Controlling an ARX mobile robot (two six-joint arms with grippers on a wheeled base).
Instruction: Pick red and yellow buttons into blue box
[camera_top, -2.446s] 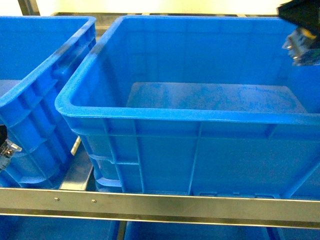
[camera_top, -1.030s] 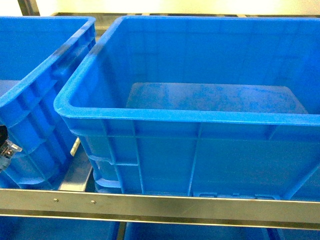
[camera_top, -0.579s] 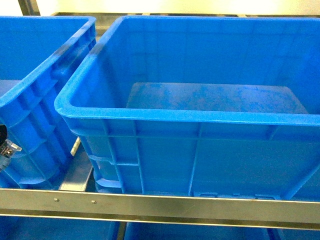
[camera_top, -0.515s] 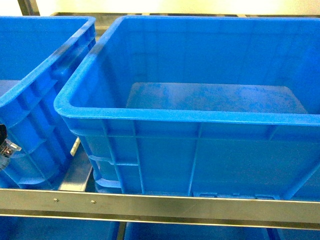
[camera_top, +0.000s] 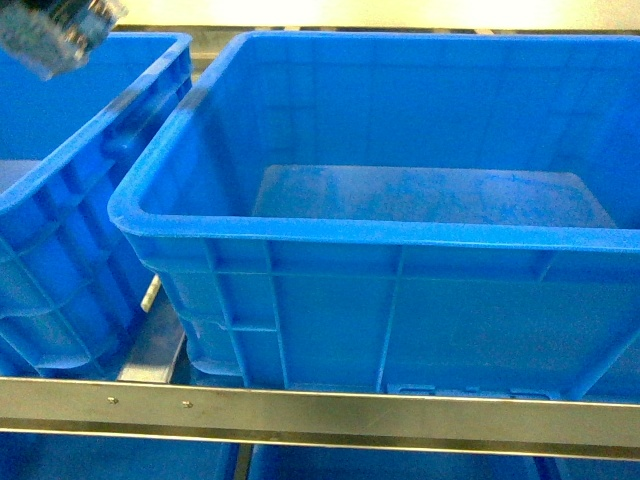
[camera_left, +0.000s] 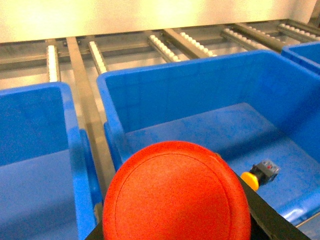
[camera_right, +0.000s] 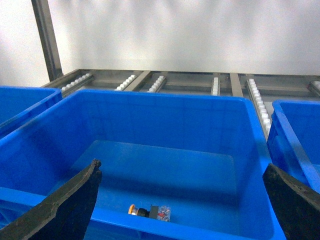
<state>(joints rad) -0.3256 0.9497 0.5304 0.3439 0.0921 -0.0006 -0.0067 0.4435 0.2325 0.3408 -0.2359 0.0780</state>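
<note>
Red mushroom-cap push-button (camera_left: 176, 192): clamped in left gripper (camera_top: 60, 30), up-left of deep blue plastic crate (camera_top: 300, 232), target rightward. Right gripper (camera_right: 182, 200): spread wide, empty. Yellow-capped button (camera_right: 148, 211): on crate floor.

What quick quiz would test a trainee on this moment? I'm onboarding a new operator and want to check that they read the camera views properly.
1. True or false: the yellow button already lies on the floor of the blue box.
2. Pick one: the red button is A) lying in the blue box, B) held by the left gripper, C) lying on the rollers behind the box.
3. Fill in: the right gripper holds nothing and its jaws stand ____.

Key: 1 true; 2 B; 3 open.
</note>
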